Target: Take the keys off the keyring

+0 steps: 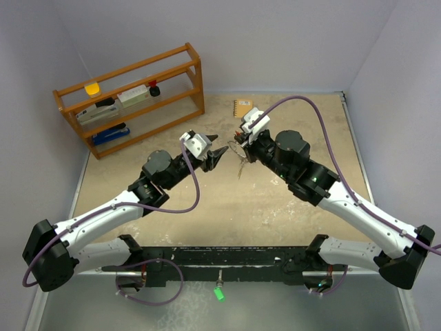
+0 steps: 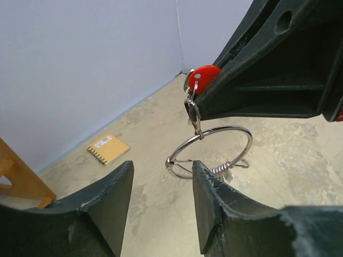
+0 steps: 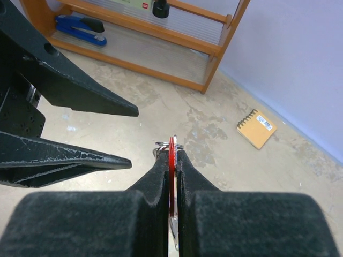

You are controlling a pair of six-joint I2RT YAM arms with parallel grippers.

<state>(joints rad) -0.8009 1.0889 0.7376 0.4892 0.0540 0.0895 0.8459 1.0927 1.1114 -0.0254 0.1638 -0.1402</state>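
Nothing is off yet, as far as I can tell. The red-headed key [image 2: 203, 78] is still joined to the keyring [image 2: 230, 127], which dangles below it in the air over the far middle of the tabletop [image 1: 227, 221]. My right gripper [image 3: 172, 152] pinches that key's head between closed jaws. My left gripper [image 2: 161, 171] stands partly spread and empty, with the keyring just beyond its fingertips, not touching. I see no loose keys lying free.
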